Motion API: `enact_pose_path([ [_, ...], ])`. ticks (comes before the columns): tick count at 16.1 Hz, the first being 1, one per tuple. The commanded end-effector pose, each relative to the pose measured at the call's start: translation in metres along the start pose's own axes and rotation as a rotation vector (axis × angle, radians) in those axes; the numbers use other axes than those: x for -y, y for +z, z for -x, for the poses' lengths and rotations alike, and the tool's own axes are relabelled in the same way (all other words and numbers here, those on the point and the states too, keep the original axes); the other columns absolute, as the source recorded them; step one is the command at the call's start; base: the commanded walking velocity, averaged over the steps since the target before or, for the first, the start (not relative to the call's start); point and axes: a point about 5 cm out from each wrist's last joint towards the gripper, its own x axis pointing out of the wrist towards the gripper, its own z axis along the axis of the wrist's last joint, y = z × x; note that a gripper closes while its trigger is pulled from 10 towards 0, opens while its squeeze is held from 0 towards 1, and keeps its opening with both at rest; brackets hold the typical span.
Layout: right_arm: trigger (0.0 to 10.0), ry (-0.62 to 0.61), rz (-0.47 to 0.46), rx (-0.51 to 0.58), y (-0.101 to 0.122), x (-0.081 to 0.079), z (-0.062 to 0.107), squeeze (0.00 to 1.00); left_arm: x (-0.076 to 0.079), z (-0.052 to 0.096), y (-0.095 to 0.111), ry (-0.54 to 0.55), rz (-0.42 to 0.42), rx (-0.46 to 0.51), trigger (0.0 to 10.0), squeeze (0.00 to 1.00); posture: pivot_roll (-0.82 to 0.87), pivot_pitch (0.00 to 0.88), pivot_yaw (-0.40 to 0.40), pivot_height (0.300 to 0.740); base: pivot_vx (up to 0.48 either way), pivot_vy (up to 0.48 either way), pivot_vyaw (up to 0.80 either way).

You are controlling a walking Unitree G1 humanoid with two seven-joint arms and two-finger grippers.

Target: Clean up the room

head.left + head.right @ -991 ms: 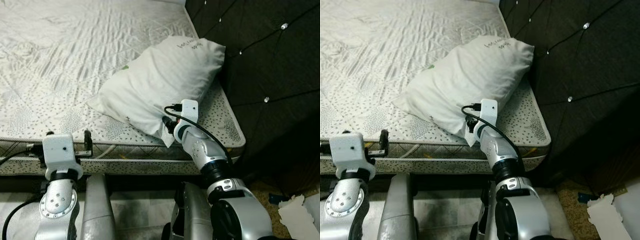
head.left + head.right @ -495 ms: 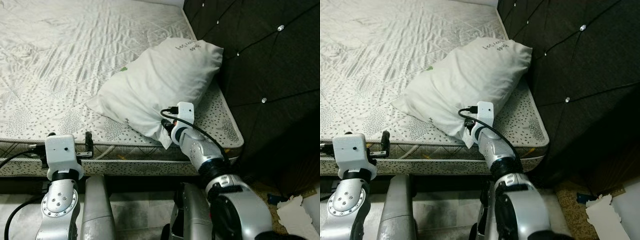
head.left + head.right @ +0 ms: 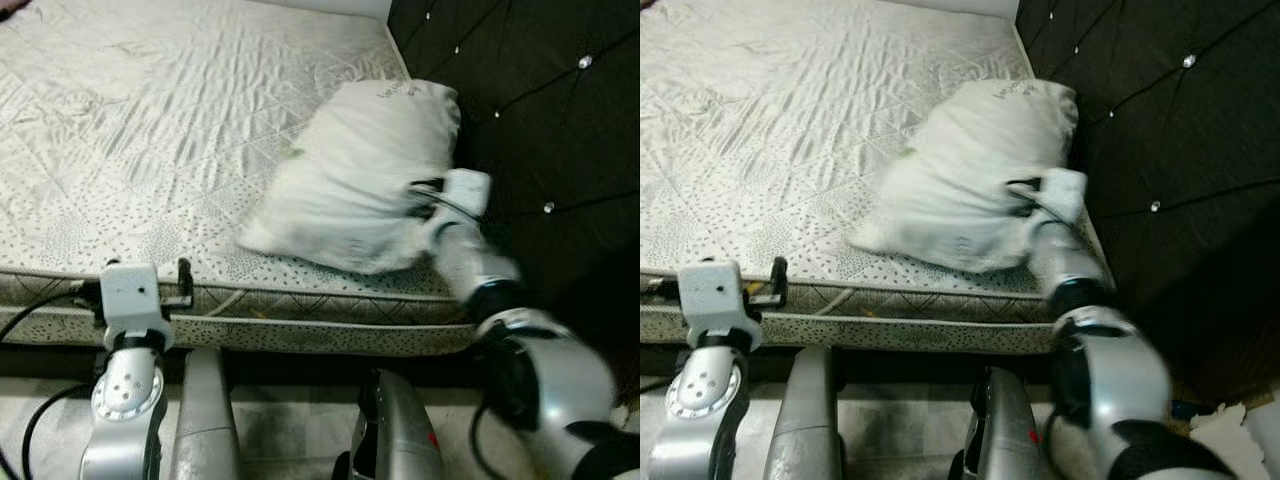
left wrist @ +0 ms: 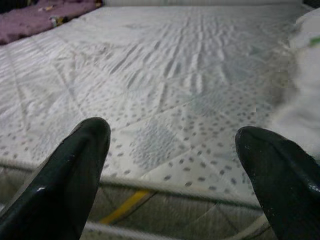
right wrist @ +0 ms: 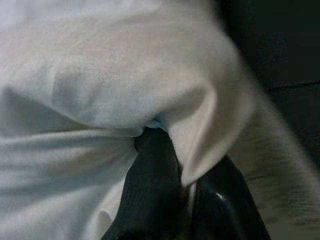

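The mattress [image 3: 150, 120] takes up the upper left and centre of the head views, a pale quilted surface with a speckled border along its near edge. No box, bin or basket stands on it. Down the right side of the frame rises the dark tufted headboard [image 3: 540, 90], studded with small shiny buttons.

The white pillow [image 3: 350, 180] lies at centre right of the left eye view, on the mattress corner next to the headboard, its upper end near the padding and its lower end close to the mattress edge. It is blurred in both eye views.

The right arm reaches up from the lower right of the frame to the pillow's right side. In the right wrist view the right gripper [image 5: 182, 175] has its two black fingers pressed close together with a fold of the pillow's cloth pinched between them, the fabric bunching around the tips.

The left gripper [image 4: 175, 165] sits at the lower left of the head views, level with the near edge of the mattress. In the left wrist view its fingers [image 4: 70, 175] stand wide apart with nothing between them, pointing across the mattress; the blurred pillow edge shows beside one finger.

At the far upper edge of the left wrist view lies a strip of purple cloth [image 4: 35, 17].
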Motion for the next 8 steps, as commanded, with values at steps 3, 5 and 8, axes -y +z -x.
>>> enact_pose_path([
  [3, 0.0, -0.154, 0.008, 0.281, 0.076, 0.045, 0.005, 0.0, 0.002, -0.004, 0.0, -0.012, 0.005, 0.005, 10.0, 0.0, 0.2, 0.0, -0.111, 0.547, 0.0, 0.0, 0.0],
  [5, 0.0, -0.263, 0.037, 0.354, 0.092, 0.084, 0.012, 0.0, 0.004, -0.005, -0.001, -0.022, 0.005, 0.004, 10.0, 0.0, 0.2, 0.0, -0.105, 0.547, 0.0, 0.0, 0.0],
  [8, 0.0, -0.269, 0.058, 0.345, 0.085, 0.089, 0.013, 0.0, 0.005, -0.005, -0.002, -0.028, 0.005, 0.004, 10.0, 0.0, 0.19, 0.0, -0.102, 0.547, 0.0, 0.0, 0.0],
])
